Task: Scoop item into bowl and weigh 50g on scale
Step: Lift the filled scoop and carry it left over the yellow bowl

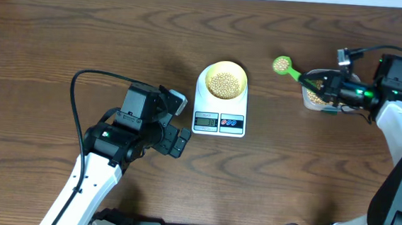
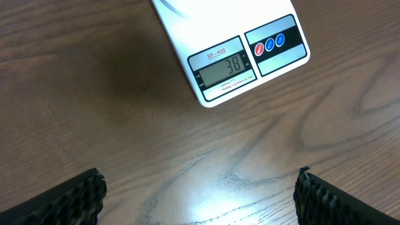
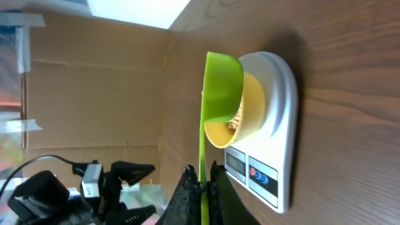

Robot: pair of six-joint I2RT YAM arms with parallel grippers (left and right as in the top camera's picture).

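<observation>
The white scale [image 1: 220, 108] stands mid-table with the pale yellow bowl [image 1: 222, 81] on its platform, holding tan beans [image 1: 223, 84]. Its display reads 38 in the left wrist view [image 2: 226, 65]. My right gripper [image 1: 315, 82] is shut on the handle of a green scoop [image 1: 282, 64], whose head carries beans and hovers to the right of the bowl. In the right wrist view the scoop [image 3: 222, 87] is in front of the bowl [image 3: 247, 119] and scale [image 3: 278, 125], with the handle between my jaws [image 3: 204, 181]. My left gripper [image 2: 200, 194] [image 1: 175, 121] is open and empty, just left of the scale.
A clear tub [image 1: 315, 98] with more beans sits at the right, under my right gripper. Cardboard walls [image 3: 94, 87] stand at the table's edge. A black cable [image 1: 82, 83] loops over the left arm.
</observation>
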